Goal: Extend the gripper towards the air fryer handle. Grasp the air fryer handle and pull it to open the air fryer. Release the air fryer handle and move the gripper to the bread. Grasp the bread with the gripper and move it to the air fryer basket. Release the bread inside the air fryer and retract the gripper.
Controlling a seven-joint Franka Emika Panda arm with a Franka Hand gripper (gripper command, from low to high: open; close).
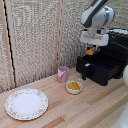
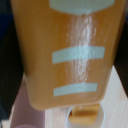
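The gripper [image 1: 93,48] hangs just above the open air fryer basket [image 1: 102,70], and there's the bread [image 1: 90,51], a golden-orange piece pinched between the fingers, clear of the basket's floor. The basket is pulled out from the air fryer [image 1: 118,47], with the air fryer handle [image 1: 86,70] jutting from its front face toward the pink cup [image 1: 62,74]. In the wrist view the bread [image 2: 70,50] fills nearly everything, glossy with pale stripes. Beside the handle, down on the wooden table [image 1: 90,107], sits a small white bowl [image 1: 74,87] of yellow chunks; farther out from the air fryer lies a floral plate [image 1: 26,103].
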